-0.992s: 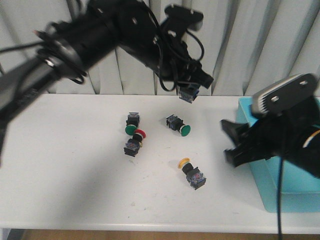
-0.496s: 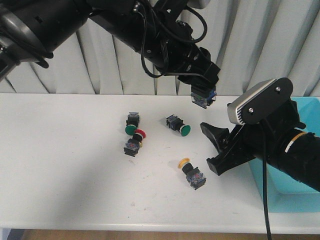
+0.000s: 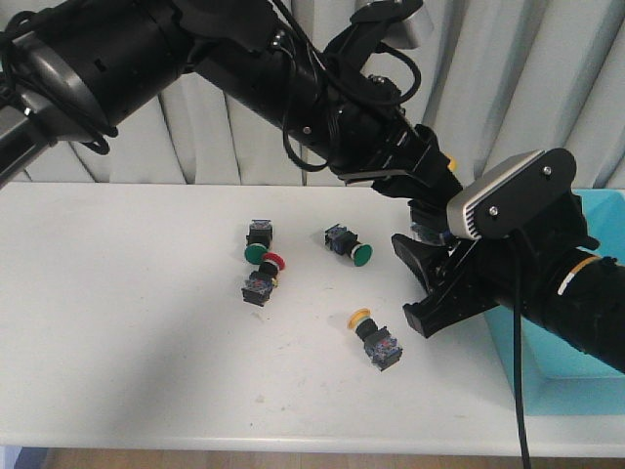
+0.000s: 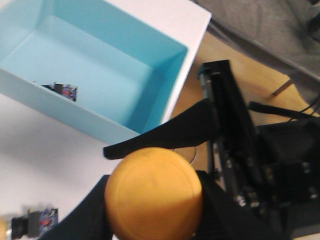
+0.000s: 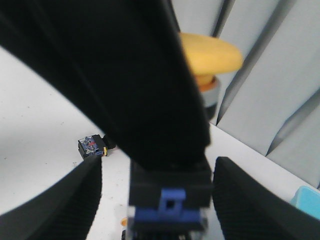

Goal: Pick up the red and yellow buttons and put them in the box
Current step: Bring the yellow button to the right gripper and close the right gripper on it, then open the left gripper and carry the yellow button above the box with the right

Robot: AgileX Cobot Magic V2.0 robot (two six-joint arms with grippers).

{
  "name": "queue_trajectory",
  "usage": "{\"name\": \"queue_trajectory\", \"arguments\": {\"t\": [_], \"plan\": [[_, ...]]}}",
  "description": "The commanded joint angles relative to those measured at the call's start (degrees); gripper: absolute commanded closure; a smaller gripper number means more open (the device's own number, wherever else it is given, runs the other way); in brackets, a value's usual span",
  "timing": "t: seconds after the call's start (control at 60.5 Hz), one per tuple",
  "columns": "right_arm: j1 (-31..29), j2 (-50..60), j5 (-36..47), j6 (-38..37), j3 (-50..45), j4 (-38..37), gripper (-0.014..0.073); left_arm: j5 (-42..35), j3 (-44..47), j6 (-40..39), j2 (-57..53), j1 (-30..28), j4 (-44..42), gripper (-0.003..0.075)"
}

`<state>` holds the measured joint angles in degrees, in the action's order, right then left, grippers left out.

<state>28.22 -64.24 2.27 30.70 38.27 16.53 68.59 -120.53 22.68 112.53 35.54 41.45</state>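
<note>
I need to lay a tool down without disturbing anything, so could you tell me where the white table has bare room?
The white table is bare left of the red-capped push button and along its near edge. The middle is crowded with green-capped buttons and the yellow-capped button; both arms cover the right side by the turquoise plastic bin.

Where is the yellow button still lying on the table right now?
In the front view the loose yellow button lies right of centre on the table, just left of the open right gripper, below the green button.
</note>
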Motion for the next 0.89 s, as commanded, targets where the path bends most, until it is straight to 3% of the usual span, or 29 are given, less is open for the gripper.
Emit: {"name": "queue_trajectory", "arguments": {"t": [0.0,0.132,0.331,0.562,0.876], "plan": [[0.09,0.85,5.02,0.3,1.6,0.48,0.0174,-2.18,-1.39,0.42,-3.63,0.26,5.47,0.0728],[0.09,0.85,5.27,0.05,1.6,0.48,0.0305,-1.74,-1.39,0.42,-3.63,0.33,5.46,0.0728],[0.09,0.85,5.08,0.05,1.6,0.48,0.061,-1.61,-1.39,0.29,-3.63,0.33,5.41,0.0722],[-0.07,0.85,5.21,0.11,1.6,0.48,0.0601,-2.13,-1.39,1.73,-3.63,0.4,4.87,0.0633],[-0.08,0.85,6.03,0.54,1.6,0.48,0.0599,-1.76,-1.39,4.92,-4.95,1.17,-2.22,0.0318]]}}
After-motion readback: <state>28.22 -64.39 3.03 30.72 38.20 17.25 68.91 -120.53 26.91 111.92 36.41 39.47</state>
